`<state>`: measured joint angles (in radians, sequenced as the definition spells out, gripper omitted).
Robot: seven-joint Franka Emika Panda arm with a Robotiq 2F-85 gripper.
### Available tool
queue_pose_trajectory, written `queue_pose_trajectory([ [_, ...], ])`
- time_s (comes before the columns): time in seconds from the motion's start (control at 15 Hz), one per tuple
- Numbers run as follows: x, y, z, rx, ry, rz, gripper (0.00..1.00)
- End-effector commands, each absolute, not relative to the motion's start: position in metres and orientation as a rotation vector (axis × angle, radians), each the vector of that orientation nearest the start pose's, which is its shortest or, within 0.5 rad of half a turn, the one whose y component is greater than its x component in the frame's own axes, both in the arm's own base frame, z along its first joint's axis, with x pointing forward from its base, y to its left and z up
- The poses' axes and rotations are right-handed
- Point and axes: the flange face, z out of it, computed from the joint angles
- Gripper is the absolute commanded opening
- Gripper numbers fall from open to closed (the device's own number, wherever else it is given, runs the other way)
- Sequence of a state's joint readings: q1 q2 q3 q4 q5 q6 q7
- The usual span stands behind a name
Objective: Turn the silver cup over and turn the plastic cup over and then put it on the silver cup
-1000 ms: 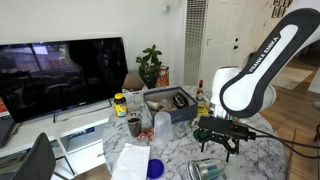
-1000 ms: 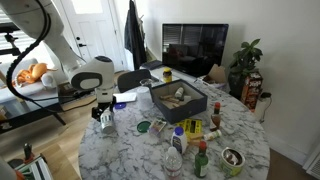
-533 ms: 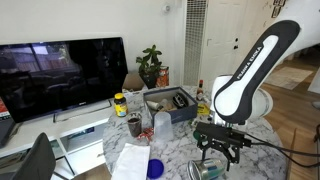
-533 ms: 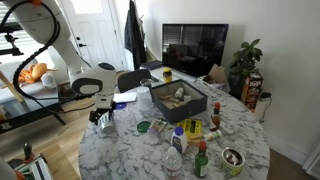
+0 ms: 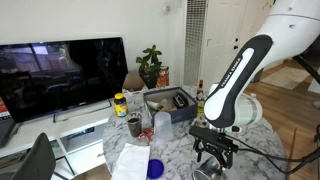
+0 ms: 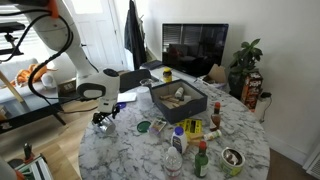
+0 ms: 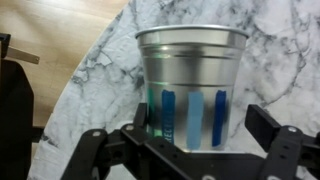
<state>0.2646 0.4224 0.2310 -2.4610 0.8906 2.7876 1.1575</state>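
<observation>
We are holding the gripper (image 7: 185,138) wide open on either side of the silver cup (image 7: 190,65), which is sitting close to the table (image 7: 285,40) edge. Closing off-centre, we are risking the slick metal squirting out and rolling over that edge.

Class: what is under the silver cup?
Under the silver cup is the marble table, its edge close by. The patch directly beneath the cup and the cup's inside are hidden by its wall.

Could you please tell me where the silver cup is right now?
In the wrist view the silver cup is centre frame on the marble table, near its edge, directly ahead of the open hand.
</observation>
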Motion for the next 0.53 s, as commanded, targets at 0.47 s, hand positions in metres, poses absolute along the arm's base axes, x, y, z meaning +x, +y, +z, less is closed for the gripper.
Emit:
queue_pose_trajectory([
  [0.47, 0.409, 0.180, 0.095, -2.217, 2.057, 0.373, 0.84],
])
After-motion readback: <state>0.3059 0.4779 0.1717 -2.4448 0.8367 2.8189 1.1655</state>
